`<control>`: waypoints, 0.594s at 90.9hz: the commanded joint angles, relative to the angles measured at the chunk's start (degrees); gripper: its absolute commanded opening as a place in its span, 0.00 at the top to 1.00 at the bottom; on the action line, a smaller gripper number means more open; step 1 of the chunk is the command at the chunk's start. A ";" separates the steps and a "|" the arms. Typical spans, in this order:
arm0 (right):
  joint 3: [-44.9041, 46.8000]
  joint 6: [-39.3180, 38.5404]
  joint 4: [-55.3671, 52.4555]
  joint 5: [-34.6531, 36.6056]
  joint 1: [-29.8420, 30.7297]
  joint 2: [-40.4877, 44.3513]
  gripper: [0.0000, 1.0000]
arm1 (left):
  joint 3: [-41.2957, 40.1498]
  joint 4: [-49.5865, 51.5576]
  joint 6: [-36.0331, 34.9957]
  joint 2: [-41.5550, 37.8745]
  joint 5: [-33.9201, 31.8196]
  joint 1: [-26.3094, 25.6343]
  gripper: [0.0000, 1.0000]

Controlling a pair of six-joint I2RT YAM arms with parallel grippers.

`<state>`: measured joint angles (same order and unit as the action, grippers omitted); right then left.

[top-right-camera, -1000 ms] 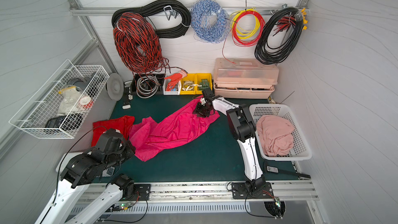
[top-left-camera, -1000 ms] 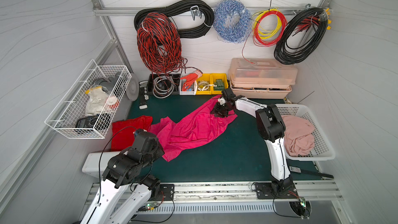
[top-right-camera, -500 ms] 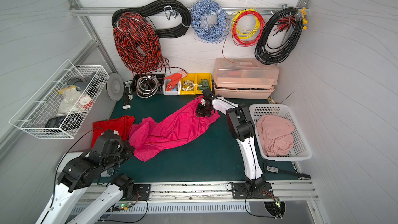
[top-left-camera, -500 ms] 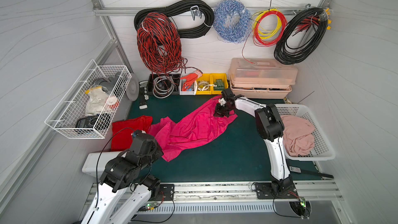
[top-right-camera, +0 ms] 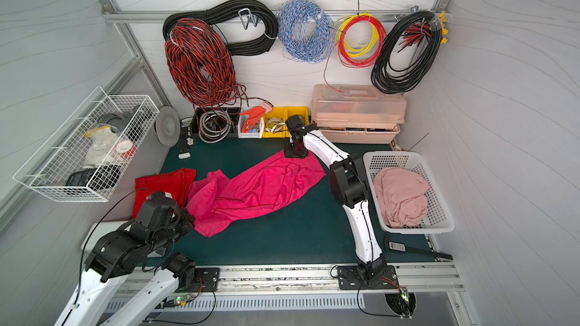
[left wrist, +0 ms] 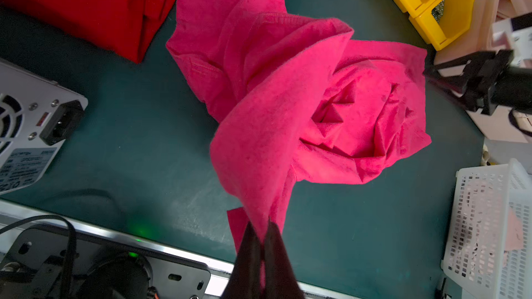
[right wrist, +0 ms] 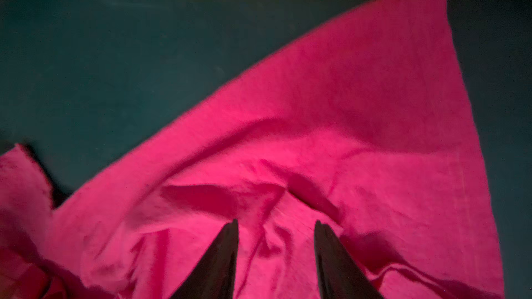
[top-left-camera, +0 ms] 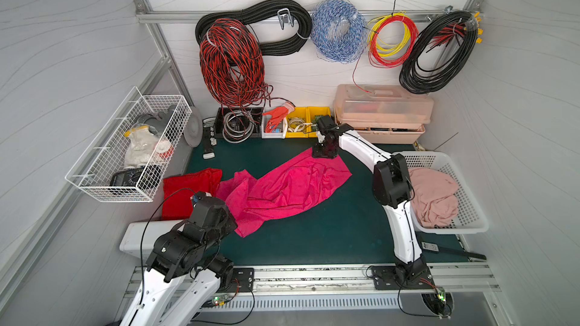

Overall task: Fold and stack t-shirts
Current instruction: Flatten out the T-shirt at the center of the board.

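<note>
R pincer (right wrist: 275,222) unclamped now; over pink tee (right wrist: 345,110)

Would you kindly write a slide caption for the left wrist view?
Left gripper shut on a raised corner of the magenta t-shirt, crumpled on the green mat beside the folded red t-shirt.

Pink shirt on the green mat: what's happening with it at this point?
The left arm's fingers are shut on a near corner of the magenta t-shirt, holding that end up off the green mat. The right arm's fingers stand open over the shirt's far end, gripping nothing. The shirt is crumpled and not yet folded. The red t-shirt lies beside it at the mat's left edge, looking already folded.
</note>
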<state>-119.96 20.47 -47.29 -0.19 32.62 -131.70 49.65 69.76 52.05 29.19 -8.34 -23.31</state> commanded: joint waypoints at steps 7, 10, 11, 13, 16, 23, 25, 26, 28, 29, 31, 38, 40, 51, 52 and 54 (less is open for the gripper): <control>-0.57 -2.56 -6.13 3.29 0.63 -4.01 0.54 | 0.26 -1.29 -1.31 -0.04 0.03 0.11 1.00; -0.54 -2.44 -6.07 3.63 0.61 -4.29 0.54 | 0.27 -1.25 -1.41 -0.08 0.07 0.11 1.00; -0.54 -2.36 -6.02 3.71 0.65 -4.41 0.54 | 0.27 -1.27 -1.46 -0.09 0.07 0.11 1.00; -0.54 -2.25 -5.94 3.94 0.68 -4.50 0.54 | 0.32 -1.22 -1.50 -0.16 0.08 0.11 1.00; -0.32 -2.20 -5.75 4.16 0.62 -4.69 0.54 | 0.21 -1.16 -1.51 -0.30 0.08 0.11 1.00; -0.35 -2.48 -5.69 4.45 0.63 -5.15 0.54 | 0.19 -0.98 -1.56 -0.79 -0.08 0.11 1.00; -0.44 -2.57 -5.71 4.44 0.61 -5.30 0.54 | 0.19 -0.95 -1.59 -0.91 -0.09 0.11 1.00; -0.53 -2.60 -5.75 4.42 0.65 -5.36 0.54 | 0.19 -0.90 -1.60 -0.99 -0.18 0.11 1.00; -0.58 -2.69 -5.83 4.41 0.66 -5.51 0.55 | 0.19 -0.86 -1.60 -1.05 -0.30 0.11 1.00; -0.65 -2.74 -5.90 4.36 0.63 -5.59 0.55 | 0.19 -0.86 -1.60 -1.10 -0.37 0.11 1.00; -0.83 -2.79 -6.02 4.33 0.63 -5.83 0.55 | 0.19 -0.81 -1.65 -1.18 -0.43 0.11 1.00; -0.61 -2.80 -6.32 4.40 0.68 -6.17 0.56 | 0.19 -0.76 -1.61 -1.16 -0.68 0.11 1.00; -0.38 -2.82 -6.21 4.38 0.62 -6.19 0.56 | 0.14 -0.76 -1.60 -1.20 -0.66 0.11 1.00; 1.21 -2.63 -5.62 4.41 0.62 -5.80 0.59 | 0.25 -0.79 -1.60 -1.28 -0.61 0.11 1.00; 1.30 -2.63 -5.58 4.41 0.61 -5.78 0.60 | 0.26 -0.78 -1.65 -1.26 -0.62 0.11 1.00; 1.51 -2.52 -5.43 4.47 0.65 -5.63 0.62 | 0.34 -0.77 -1.68 -1.25 -0.62 0.11 1.00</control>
<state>-120.14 18.35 -51.53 3.77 33.36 -136.99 49.45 69.60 51.20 28.58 -8.21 -23.31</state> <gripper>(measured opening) 0.410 0.064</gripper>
